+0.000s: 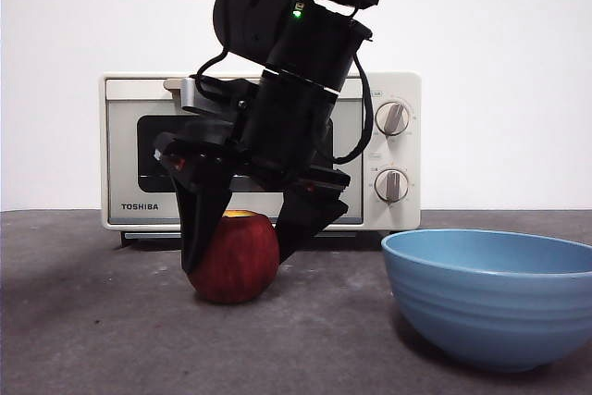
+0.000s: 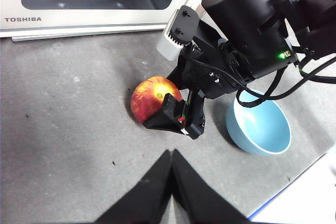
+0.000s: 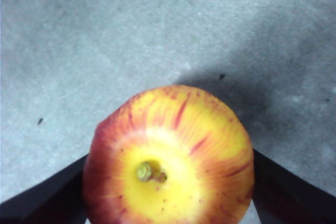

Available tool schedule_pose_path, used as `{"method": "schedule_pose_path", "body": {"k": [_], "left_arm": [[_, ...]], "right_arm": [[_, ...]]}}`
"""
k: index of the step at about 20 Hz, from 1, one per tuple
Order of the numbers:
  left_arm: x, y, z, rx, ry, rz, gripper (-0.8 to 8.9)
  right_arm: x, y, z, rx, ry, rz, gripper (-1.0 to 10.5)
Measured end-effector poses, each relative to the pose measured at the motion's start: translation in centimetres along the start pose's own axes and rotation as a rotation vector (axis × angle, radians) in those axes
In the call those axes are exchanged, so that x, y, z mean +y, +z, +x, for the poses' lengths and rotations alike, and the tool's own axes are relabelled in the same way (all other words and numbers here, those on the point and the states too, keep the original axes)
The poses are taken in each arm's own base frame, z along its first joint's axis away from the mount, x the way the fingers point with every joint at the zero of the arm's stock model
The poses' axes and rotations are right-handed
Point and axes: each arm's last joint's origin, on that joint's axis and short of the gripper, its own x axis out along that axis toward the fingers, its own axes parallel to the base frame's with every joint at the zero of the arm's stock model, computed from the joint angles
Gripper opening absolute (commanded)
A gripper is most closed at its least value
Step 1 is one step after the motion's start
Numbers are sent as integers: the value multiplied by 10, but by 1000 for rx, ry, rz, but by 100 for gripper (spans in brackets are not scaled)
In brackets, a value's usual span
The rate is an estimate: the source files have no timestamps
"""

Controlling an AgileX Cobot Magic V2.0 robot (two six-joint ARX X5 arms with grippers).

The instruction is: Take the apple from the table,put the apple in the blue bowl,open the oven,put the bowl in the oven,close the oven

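Two black jaws of the right gripper (image 1: 239,233) stand on both sides of the apple (image 1: 235,258) and seem to press its flanks, so I judge it grasped — yet the fruit rests on the surface (image 1: 92,321), in front of the oven (image 1: 129,150). Its round skin may slip out when lifted, or fall beside the blue bowl (image 1: 490,298) — the bowl stands well apart. The left gripper (image 2: 170,167) waits with jaws closed together, holding nothing.

Bare table (image 1: 333,321) between apple (image 1: 236,261), bowl (image 1: 490,298).
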Motion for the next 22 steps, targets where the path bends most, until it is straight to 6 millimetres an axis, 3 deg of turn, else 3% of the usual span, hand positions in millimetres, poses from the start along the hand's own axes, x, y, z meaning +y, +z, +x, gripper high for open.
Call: {"method": "schedule_pose_path", "body": {"k": [3, 8, 15, 18, 22], "left_arm": [[0, 0, 0, 0, 0, 0, 7], [0, 0, 0, 0, 0, 8, 7], [0, 0, 0, 0, 0, 15, 7], [0, 0, 0, 0, 0, 15, 7], [0, 0, 0, 0, 0, 15, 7]], "right_arm": [[2, 1, -13, -11, 2, 5, 357], [12, 0, -96, -127, 6, -10, 357], [9, -49, -185, -167, -182, -11, 357], [1, -83, -185, -158, -226, -3, 357], [-11, -121, -152, -145, -229, 43, 358]]}}
